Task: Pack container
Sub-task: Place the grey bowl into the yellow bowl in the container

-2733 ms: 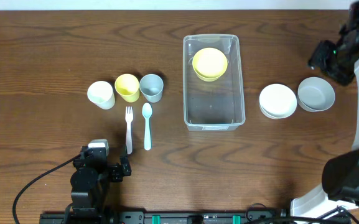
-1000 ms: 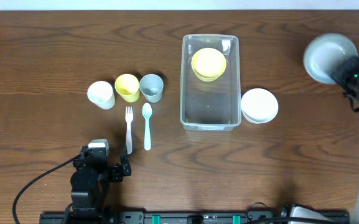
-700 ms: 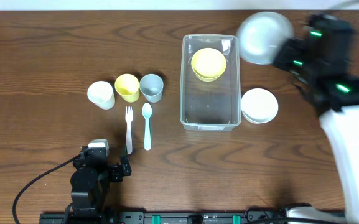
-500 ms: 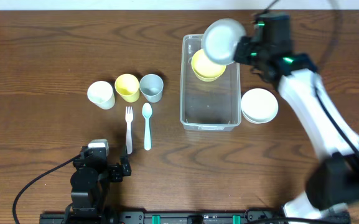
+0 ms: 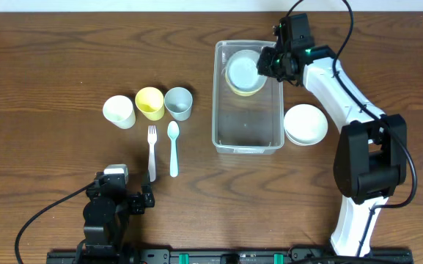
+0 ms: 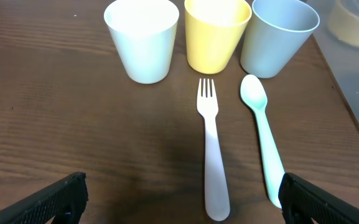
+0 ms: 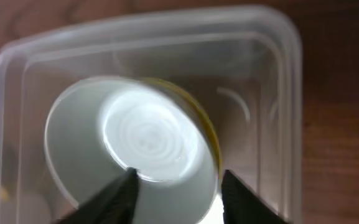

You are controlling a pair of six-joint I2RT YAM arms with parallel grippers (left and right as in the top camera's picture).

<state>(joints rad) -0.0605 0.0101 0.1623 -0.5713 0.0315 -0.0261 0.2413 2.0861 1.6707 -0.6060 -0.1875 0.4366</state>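
Observation:
The clear container [image 5: 248, 149] stands at the table's middle right and fills the right wrist view [image 7: 280, 68]. A yellow bowl [image 5: 249, 89] sits in its far end, with only its rim [image 7: 208, 132] showing at the wrist. My right gripper [image 5: 270, 63] is over that end, opening around the rim of a grey bowl [image 5: 241, 70], which rests in the yellow bowl. In the right wrist view the gripper [image 7: 176, 198] has one finger inside the grey bowl [image 7: 135, 152] and one outside. My left gripper [image 6: 179, 199] is open and empty, low near the front edge.
A white bowl [image 5: 305, 125] sits right of the container. A white cup [image 5: 119, 111], a yellow cup [image 5: 149, 103] and a grey cup [image 5: 178, 103] stand in a row at left. A white fork [image 6: 210, 155] and a pale blue spoon [image 6: 263, 137] lie before them.
My right arm carried the grey bowl from the far right, swung it left over the container and lowered it into the yellow bowl. The white bowl and container shifted slightly left earlier. The left arm stayed still.

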